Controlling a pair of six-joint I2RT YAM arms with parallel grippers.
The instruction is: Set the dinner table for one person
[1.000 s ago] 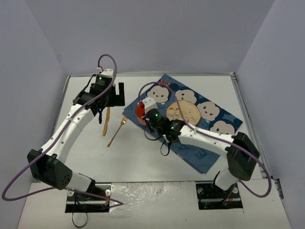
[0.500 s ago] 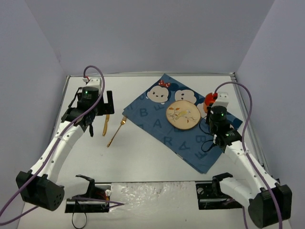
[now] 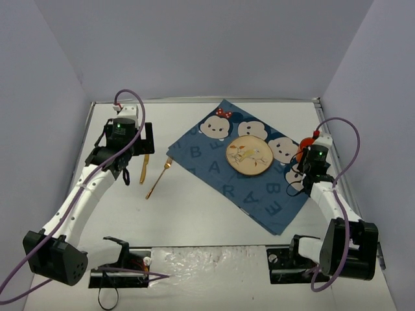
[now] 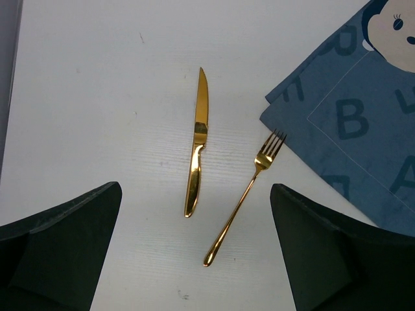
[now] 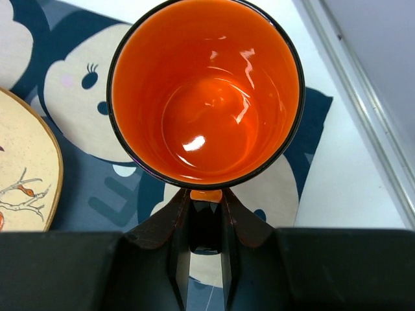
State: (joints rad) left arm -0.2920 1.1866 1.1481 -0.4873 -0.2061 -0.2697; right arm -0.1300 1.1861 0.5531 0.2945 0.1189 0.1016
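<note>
R gripper [image 5: 205,194] clamps orange cup [image 5: 206,97] by its handle over right corner of cloth [image 3: 214,167], prob to park it by plate [image 3: 249,155]; L gripper [image 4: 198,251] gapes empty above knife [image 4: 198,146] & fork [image 4: 246,194] on white dinner table [image 3: 194,217].

We get bright, even overhead light; faint soft shadows on the table [image 3: 194,214]. Glare spots inside the orange cup [image 5: 207,116]. All three views sharp.

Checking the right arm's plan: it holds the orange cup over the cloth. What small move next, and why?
Probably lower the orange cup straight down onto the cloth: the right tool pinches its handle, and the spot beside the plate looks bare.
</note>
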